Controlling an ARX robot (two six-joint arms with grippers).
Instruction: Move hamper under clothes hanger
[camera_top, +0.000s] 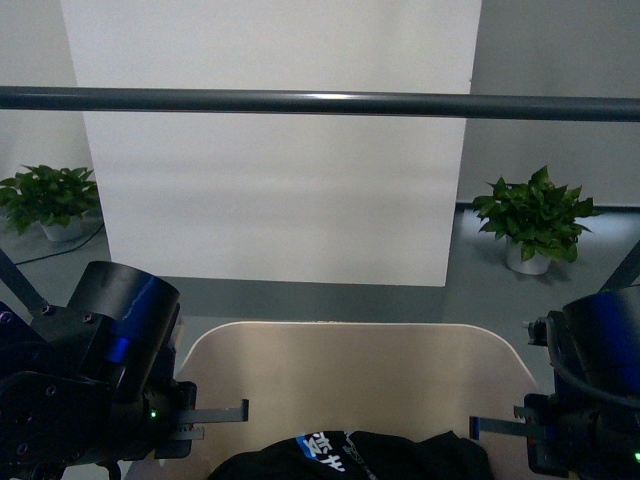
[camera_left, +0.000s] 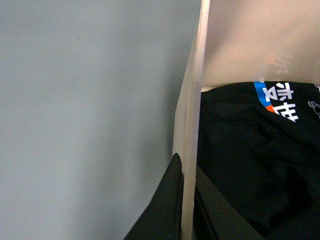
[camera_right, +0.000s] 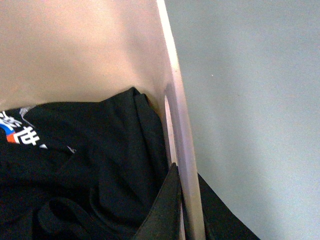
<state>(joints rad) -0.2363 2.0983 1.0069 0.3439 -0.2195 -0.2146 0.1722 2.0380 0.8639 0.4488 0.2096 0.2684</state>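
Your left gripper is pinched on the hamper. In the left wrist view one dark finger lies on the outside of the hamper's side wall. The other sits inside, w/ the thin beige wall edge-on btw them. Your right gripper is clamped the same way on the hamper's opposite side wall: one finger inside, the other outside. In the front view the left arm is at the hamper's left side & the right arm at its right side.

Inside the hamper a crumpled black garment w/ a blue, white & orange print is piled at the near end, up against both side walls by the inner fingers. The hamper's far wall is bare.

The hamper stands on grey floor. The clothes hanger shows as a long dark bar running level, high above the hamper, across the whole front view. Its angled legs show past the hamper's left & right sides, partly hidden by the arms. You can't tell how far fwd of the hamper's far rim the bar sits. Beyond the hamper stands a white panel, w/ one potted plant beyond the hamper's right side & another beyond its left.
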